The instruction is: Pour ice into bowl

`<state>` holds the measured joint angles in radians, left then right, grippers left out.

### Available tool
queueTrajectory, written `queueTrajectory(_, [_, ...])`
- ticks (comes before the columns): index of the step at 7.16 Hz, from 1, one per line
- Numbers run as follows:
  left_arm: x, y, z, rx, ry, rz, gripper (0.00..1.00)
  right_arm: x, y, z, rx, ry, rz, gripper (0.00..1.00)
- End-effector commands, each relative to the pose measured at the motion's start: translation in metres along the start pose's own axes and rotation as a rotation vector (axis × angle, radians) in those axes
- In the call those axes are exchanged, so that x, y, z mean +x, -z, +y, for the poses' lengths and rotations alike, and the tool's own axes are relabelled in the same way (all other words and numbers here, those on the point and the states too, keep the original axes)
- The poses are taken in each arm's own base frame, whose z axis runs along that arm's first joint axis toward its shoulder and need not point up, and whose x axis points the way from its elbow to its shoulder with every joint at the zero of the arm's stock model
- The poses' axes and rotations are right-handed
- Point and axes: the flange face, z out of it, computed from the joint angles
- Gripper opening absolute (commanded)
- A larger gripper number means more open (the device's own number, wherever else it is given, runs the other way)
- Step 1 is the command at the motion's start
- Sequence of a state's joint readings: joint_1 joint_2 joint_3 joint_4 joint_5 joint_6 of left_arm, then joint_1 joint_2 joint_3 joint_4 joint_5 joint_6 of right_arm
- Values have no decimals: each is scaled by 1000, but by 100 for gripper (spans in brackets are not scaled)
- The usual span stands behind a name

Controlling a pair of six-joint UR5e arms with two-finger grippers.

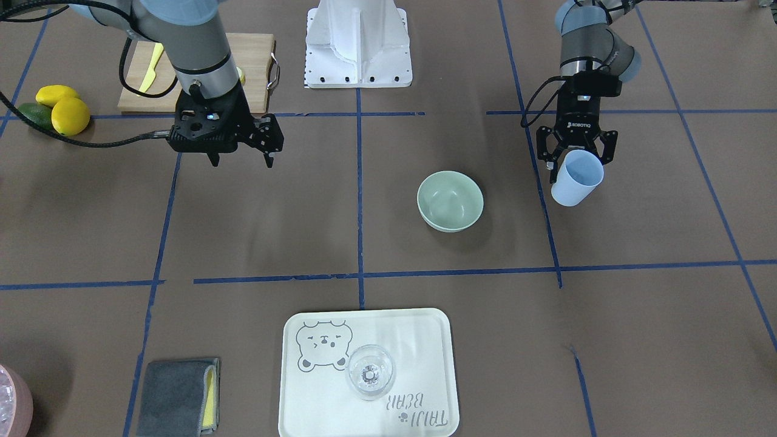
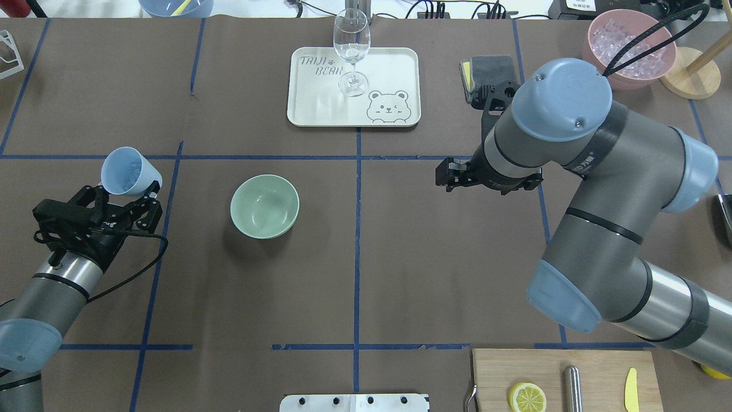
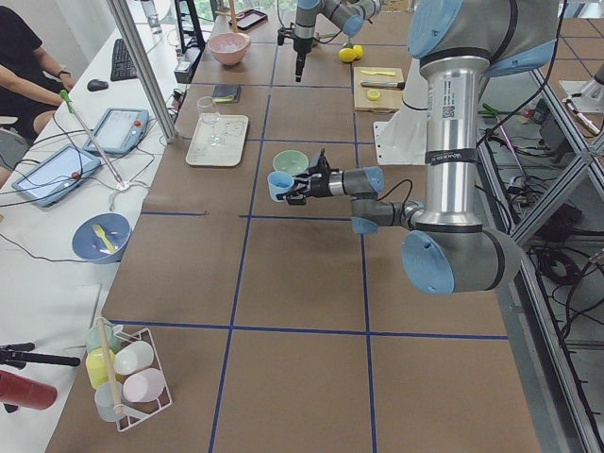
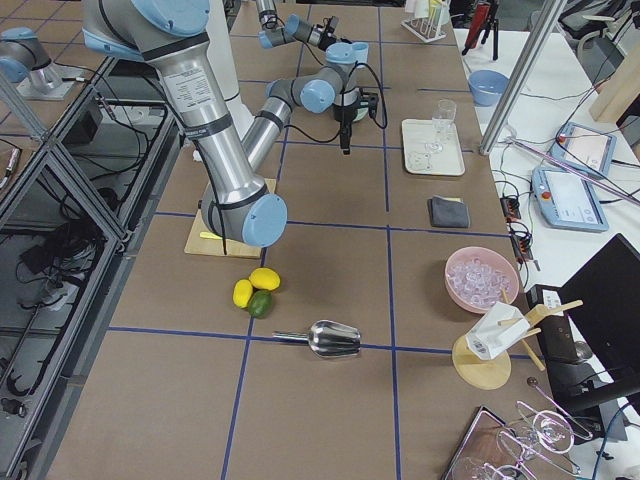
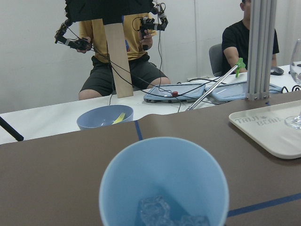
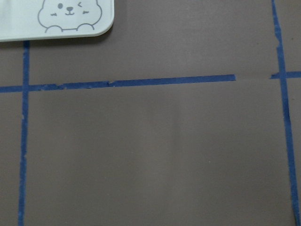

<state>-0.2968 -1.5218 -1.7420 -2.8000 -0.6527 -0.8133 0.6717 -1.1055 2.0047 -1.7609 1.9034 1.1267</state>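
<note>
My left gripper [image 2: 123,195] is shut on a light blue cup [image 2: 130,170], also seen in the front view [image 1: 576,178]. It holds the cup above the table, tilted with its mouth towards the left in the overhead view. Clear ice cubes [image 5: 164,213] lie in the cup's bottom. The pale mint-green bowl [image 2: 264,206] stands empty on the table, to the right of the cup in the overhead view and apart from it. It also shows in the front view [image 1: 450,200]. My right gripper [image 1: 241,156] is open and empty, hovering over bare table.
A white bear tray [image 2: 320,109] with a clear stemmed glass [image 2: 351,51] is at the far middle. A pink container of ice [image 2: 629,43] and a grey cloth [image 2: 492,68] are at the far right. A cutting board [image 2: 560,377] holds a lemon half and a knife.
</note>
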Motion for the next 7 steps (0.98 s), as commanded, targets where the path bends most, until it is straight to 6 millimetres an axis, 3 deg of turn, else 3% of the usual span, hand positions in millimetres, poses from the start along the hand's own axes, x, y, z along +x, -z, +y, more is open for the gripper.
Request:
queueTrajectory(1, [32,-10,-7,12,-73,16,0,47,-8,-10,-17,49,44,100])
queueTrajectory(2, [51,-18,-10,-10,-177,-7,0,59,-7,-16,-27,49,43,100])
queueTrajectory(4, [70,-25,-16,-37,-235,-32,0,88,-12,-20,-35,52,14,100])
queueTrajectory(6, [92,-32,-25,-75,-426,-61,0,82,-10,-20,-42,46,-25,100])
queueTrajectory(7, [92,-33,-23,-82,-463,-67,0,81,-9,-20,-46,37,-30,100])
